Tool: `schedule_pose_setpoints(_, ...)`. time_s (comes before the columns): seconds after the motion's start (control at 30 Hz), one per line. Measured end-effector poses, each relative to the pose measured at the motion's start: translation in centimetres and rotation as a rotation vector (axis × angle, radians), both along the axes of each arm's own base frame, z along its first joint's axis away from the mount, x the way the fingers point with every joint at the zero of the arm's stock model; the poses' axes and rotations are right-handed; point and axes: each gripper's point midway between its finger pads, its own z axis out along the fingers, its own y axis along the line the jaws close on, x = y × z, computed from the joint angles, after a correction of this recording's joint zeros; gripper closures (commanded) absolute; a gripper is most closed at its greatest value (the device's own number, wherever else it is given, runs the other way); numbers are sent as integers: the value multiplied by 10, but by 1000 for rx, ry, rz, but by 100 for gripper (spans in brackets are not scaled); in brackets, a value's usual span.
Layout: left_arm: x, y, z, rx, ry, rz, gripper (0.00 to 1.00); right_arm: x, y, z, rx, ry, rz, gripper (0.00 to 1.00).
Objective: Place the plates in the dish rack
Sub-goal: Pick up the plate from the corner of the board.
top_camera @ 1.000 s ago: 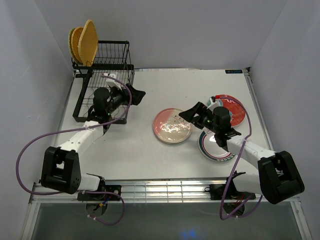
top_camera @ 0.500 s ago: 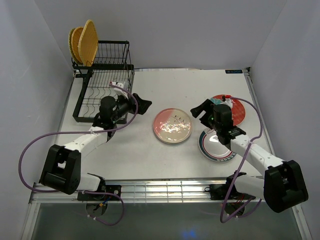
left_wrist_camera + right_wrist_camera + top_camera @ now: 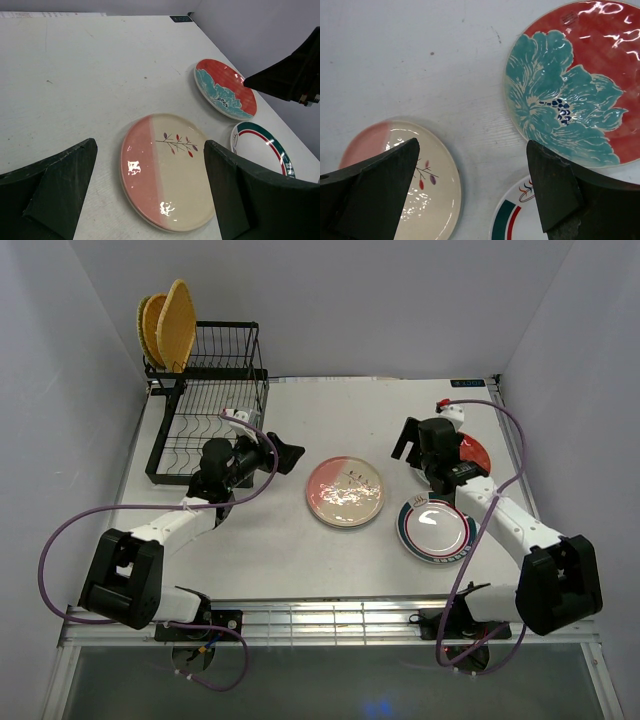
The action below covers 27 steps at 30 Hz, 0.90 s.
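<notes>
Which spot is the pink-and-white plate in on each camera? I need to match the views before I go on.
Top external: the pink-and-white plate lies flat mid-table, between the two arms.
Left wrist: the plate fills the bottom centre.
Right wrist: the plate sits in the lower left, partly hidden.
Shared landmark: the red plate with the teal flower, right of it in every view.

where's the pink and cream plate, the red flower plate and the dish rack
pink and cream plate (image 3: 167, 172), left wrist view, centre
red flower plate (image 3: 560, 107), right wrist view, teal petals
dish rack (image 3: 190, 430), top view, lower tray wires
</notes>
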Motion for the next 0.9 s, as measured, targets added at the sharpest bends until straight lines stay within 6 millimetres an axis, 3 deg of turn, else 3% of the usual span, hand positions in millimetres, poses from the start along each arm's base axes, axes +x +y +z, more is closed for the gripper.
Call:
schedule_pose_setpoints(0.23, 0, 0, 2, 0, -13, 0, 2, 12, -2, -25, -146, 113, 44, 7)
schedule_pose_setpoints(0.43, 1, 0, 4, -2, -19, -1, 2, 9, -10, -40, -233, 181, 34, 8)
schedule_pose_setpoints(0.73, 0, -1, 4, 0, -22, -5, 2, 8, -7, -34, -249, 180, 33, 8)
schedule_pose_setpoints(0.9, 0, -1, 4, 0, -23, -9, 2, 4, -16, -25, -199, 148, -22, 9)
